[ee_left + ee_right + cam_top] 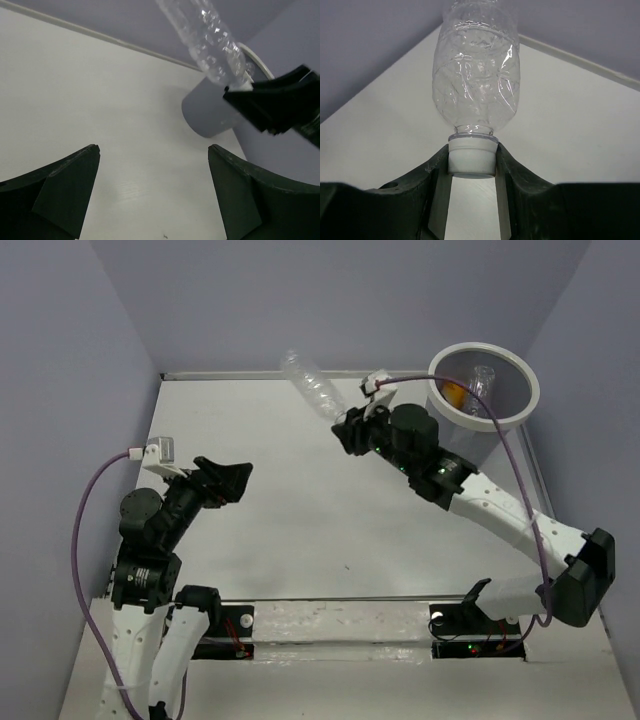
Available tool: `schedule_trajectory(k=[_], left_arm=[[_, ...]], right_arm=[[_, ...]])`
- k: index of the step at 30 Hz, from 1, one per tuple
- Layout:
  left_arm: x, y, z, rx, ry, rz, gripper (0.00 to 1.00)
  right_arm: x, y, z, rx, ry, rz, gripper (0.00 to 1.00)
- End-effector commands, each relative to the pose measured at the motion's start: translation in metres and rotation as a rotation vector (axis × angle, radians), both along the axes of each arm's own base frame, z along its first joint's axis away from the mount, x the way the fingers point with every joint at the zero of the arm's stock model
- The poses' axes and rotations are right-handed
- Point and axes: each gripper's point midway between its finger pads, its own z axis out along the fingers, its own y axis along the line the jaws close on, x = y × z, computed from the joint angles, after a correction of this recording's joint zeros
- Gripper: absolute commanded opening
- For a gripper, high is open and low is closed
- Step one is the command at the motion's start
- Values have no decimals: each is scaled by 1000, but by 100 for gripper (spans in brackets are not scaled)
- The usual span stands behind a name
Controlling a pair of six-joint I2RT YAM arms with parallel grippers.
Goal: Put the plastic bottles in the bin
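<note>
- White plastic first: the cap (472,159) is all the right claw (472,172) has hold of. Its jaws are drawn nearly together and pinch the cap from both sides.
- Out from the cap, the held bottle (477,75) is clear and crinkled, its body free in the air above the counter (280,530). In the top view it tilts away to the far left of the claw.
- Further out, the bin (533,400) stands at the far right corner, just beside the right wrist. The held bottle lies on the other side of the claw, not yet over the rim.
- Inside the bin are an orange bottle (452,392) and what looks like a second clear bottle (483,375).
- My judgement for the carry: with a cap-only grip the long body can swing. I would turn the wrist slowly and bring the whole body inside the white rim before letting go. A low drop should stop it bouncing out.
- The left claw (152,152) is spread fully wide and holds nothing. It hovers over the near left counter, well apart from the bin, and is best kept clear.
- Writing: none readable. The held bottle shows no label, the cap is plain and the bin wall is blank.
</note>
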Motion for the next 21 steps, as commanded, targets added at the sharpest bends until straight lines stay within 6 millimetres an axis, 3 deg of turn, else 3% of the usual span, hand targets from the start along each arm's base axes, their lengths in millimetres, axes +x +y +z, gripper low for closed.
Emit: schedule_trajectory(k=[1, 3, 4, 6, 7, 9, 10, 12, 16, 19, 21], left_arm=[[-27, -47, 7, 19, -163, -334, 99], [-30, -48, 1, 71, -187, -358, 99], [-30, -47, -4, 95, -182, -354, 99], [-30, -47, -8, 156, -204, -337, 99], [-31, -50, -17, 178, -195, -347, 99], [-35, -58, -21, 182, -195, -378, 99], [-38, -65, -32, 173, -181, -408, 99], [-42, -73, -48, 158, -166, -449, 99], [-56, -79, -42, 147, -199, -487, 99], [-60, -81, -39, 136, -212, -493, 99], [-65, -83, -39, 132, -219, -511, 99]], right_arm=[[27, -117, 24, -189, 124, -346, 0], [20, -154, 23, -256, 213, -435, 0], [19, -165, 50, -227, 196, -465, 0], [9, -201, 55, -292, 242, -566, 0], [3, -224, 70, -310, 256, -631, 0], [2, -232, 91, -283, 246, -656, 0], [-6, -250, 84, -324, 301, -696, 0], [-15, -267, 88, -344, 349, -735, 0], [-28, -284, 93, -315, 391, -788, 0], [-22, -311, 92, -271, 434, -889, 0], [-17, -302, 81, -238, 492, -817, 0]])
